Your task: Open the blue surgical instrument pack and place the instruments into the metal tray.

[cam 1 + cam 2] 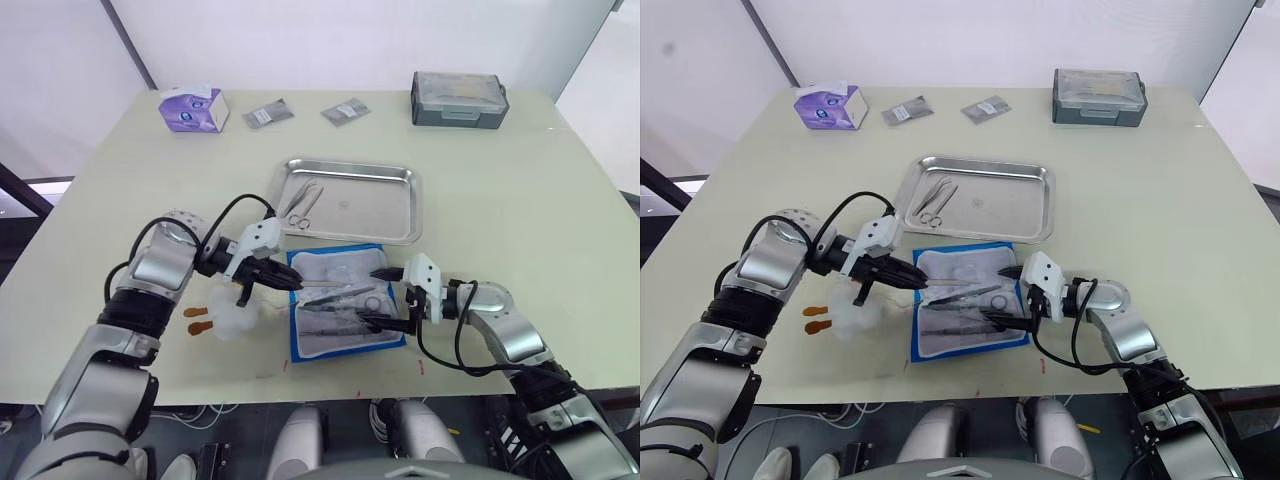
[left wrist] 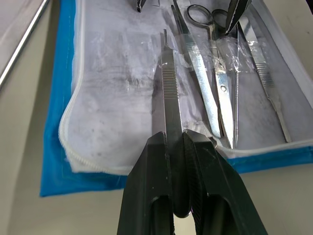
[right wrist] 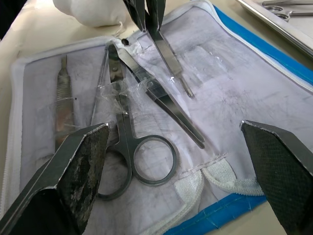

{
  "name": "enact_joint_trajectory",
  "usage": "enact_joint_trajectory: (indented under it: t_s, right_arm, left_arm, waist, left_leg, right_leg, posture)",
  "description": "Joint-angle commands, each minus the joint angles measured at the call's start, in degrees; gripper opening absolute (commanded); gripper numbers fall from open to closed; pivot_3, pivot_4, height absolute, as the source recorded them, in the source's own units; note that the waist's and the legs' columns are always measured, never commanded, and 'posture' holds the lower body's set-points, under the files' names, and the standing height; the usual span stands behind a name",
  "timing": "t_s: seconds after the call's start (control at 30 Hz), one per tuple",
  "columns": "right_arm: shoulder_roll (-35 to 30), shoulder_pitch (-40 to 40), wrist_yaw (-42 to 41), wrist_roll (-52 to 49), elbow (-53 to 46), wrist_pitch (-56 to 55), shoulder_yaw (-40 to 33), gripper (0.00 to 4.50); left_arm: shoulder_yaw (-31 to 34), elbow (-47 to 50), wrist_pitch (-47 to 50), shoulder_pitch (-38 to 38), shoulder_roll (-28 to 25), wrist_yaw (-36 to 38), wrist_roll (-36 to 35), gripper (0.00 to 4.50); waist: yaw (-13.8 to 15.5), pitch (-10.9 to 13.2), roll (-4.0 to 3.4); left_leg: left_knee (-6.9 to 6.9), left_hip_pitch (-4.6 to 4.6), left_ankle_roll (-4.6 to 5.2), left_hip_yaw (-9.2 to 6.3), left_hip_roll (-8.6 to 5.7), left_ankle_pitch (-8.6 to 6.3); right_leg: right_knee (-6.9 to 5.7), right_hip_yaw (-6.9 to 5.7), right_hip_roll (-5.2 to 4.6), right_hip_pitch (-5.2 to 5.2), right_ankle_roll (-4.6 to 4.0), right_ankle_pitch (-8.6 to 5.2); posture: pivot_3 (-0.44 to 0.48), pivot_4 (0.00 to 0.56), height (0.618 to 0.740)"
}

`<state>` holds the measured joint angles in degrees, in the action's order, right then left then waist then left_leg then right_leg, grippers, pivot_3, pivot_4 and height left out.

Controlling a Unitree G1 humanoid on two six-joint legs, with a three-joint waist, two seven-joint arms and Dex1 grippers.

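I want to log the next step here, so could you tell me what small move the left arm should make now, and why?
Probably lift the left tool and carry its catch back to the metal tray. It is shut on a flat scalpel-like handle above the open blue pack, where scissors and other instruments lie. The right tool is open over the pack, clear of that path.

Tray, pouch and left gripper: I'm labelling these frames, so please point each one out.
Tray [image 1: 385, 190]: left eye view, bare floor.
Pouch [image 1: 297, 347]: left eye view, blue border.
Left gripper [image 2: 175, 147]: left wrist view, between fingertips shut on a flat metal handle.
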<state>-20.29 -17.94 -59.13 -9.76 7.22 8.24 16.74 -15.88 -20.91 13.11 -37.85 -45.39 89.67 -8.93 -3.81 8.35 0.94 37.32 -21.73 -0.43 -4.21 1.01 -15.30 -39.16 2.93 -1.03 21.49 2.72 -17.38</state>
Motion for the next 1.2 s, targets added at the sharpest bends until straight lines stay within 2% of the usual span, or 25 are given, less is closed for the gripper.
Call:
enact_joint_trajectory:
  t_s: [0.03,0.47,0.6,0.7,0.83,0.97,1.03,1.2]
  right_arm:
    - [-0.8,2.3,0.7,2.3,4.0,4.4,2.5,4.5]
    - [-0.5,2.4,0.9,2.0,3.7,4.6,2.9,4.5]
    - [-0.5,2.4,0.8,1.9,3.8,4.6,2.9,4.5]
    - [-0.4,2.3,0.8,1.8,3.8,4.6,2.9,4.5]
    - [-0.2,2.2,0.8,1.8,3.9,4.6,3.0,4.5]
    - [-0.1,2.3,0.9,1.8,3.8,4.8,3.0,4.5]
    - [0.0,2.4,1.0,1.9,3.6,4.8,3.0,4.5]
    - [0.2,2.7,1.3,1.8,3.0,5.3,3.3,4.5]
  left_arm:
    - [1.0,2.5,1.5,-1.3,-2.5,2.8,-2.7,0.03]
    - [-3.4,5.1,2.6,0.3,-14.8,2.8,-9.7,0.03]
    - [-4.8,7.1,2.7,1.7,-20.7,2.8,-16.6,0.03]
    - [-3.7,7.5,5.0,1.3,-22.2,2.8,-21.6,0.03]
    - [2.1,5.1,11.9,-2.9,-14.9,-3.0,-21.5,0.03]
    - [7.1,4.9,15.4,-6.7,-4.5,-17.5,-20.3,0.03]
    - [9.1,5.5,17.2,-7.4,-1.1,-22.3,-19.9,0.03]
    - [9.3,6.4,22.4,-9.2,8.9,-41.1,-13.3,0.03]
  waist:
    - [0.0,0.0,0.0]
    - [0.0,0.0,0.02]
    - [0.0,0.1,0.01]
    - [0.1,0.1,0.06]
    - [0.5,0.1,0.06]
    - [0.5,0.1,0.08]
    - [0.6,0.1,0.1]
    - [0.5,0.1,0.09]
  left_leg:
    - [0.0,0.0,0.0,0.0,0.0,0.0]
    - [0.0,-0.02,0.0,0.02,0.01,0.0]
    - [0.0,-0.02,0.0,0.03,0.02,0.0]
    - [0.0,-0.03,0.0,0.01,0.03,0.0]
    - [0.0,-0.02,0.0,0.05,0.02,0.0]
    - [0.04,-0.06,0.0,0.04,0.01,0.0]
    - [0.08,-0.07,0.0,0.0,0.0,0.0]
    - [0.08,-0.05,0.0,-0.01,-0.01,0.0]
  right_leg:
    - [0.0,0.0,0.0,0.0,0.0,0.0]
    - [-0.06,0.02,0.0,0.07,-0.01,-0.01]
    - [-0.07,0.03,0.0,0.08,-0.01,-0.01]
    - [-0.07,-0.01,0.0,0.08,-0.02,-0.02]
    - [-0.07,0.0,0.0,0.07,-0.02,-0.03]
    - [-0.04,0.01,0.0,0.08,-0.02,-0.02]
    - [-0.05,-0.02,-0.03,0.07,-0.01,-0.01]
    - [-0.13,0.02,-0.04,0.08,-0.02,-0.01]
  posture:
    - [0.0,0.15,0.738]
    - [0.0,0.15,0.738]
    - [0.0,0.15,0.738]
    - [0.0,0.15,0.738]
    - [0.0,0.15,0.738]
    - [0.0,0.15,0.738]
    - [0.0,0.15,0.738]
    - [0.0,0.15,0.738]
